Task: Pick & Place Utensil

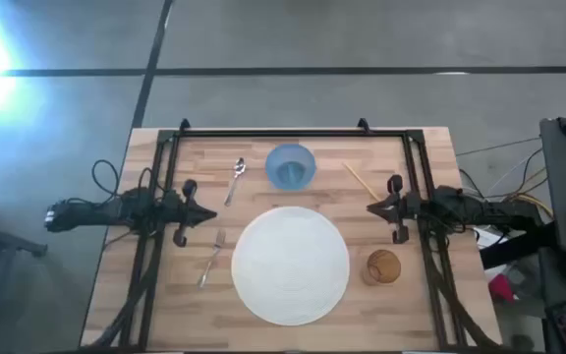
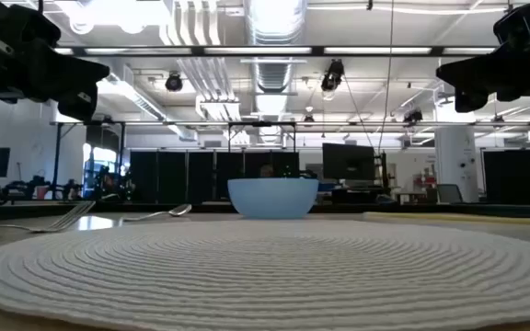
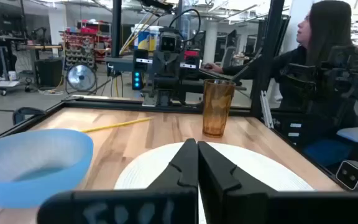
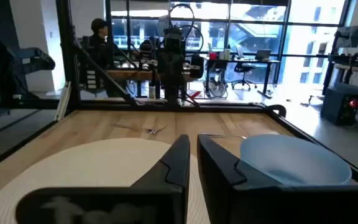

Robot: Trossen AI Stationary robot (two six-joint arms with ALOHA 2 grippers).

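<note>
A metal spoon (image 1: 236, 180) lies flat on the wooden table left of the blue bowl (image 1: 291, 165). A metal fork (image 1: 212, 258) lies flat beside the left rim of the round white placemat (image 1: 291, 265). In the low view the fork (image 2: 58, 221) and the spoon (image 2: 164, 213) show left of the bowl (image 2: 272, 196). My left gripper (image 1: 207, 214) hovers shut above the table between spoon and fork, pointing at the placemat. My right gripper (image 1: 371, 208) hovers shut at the placemat's right side, facing left. Neither touches anything.
An amber cup (image 1: 382, 266) stands right of the placemat, near my right gripper. A thin yellow stick (image 1: 360, 180) lies right of the bowl. A black frame (image 1: 273, 132) runs along the table's far edge and sides. A person (image 3: 328, 50) sits beyond the table's right side.
</note>
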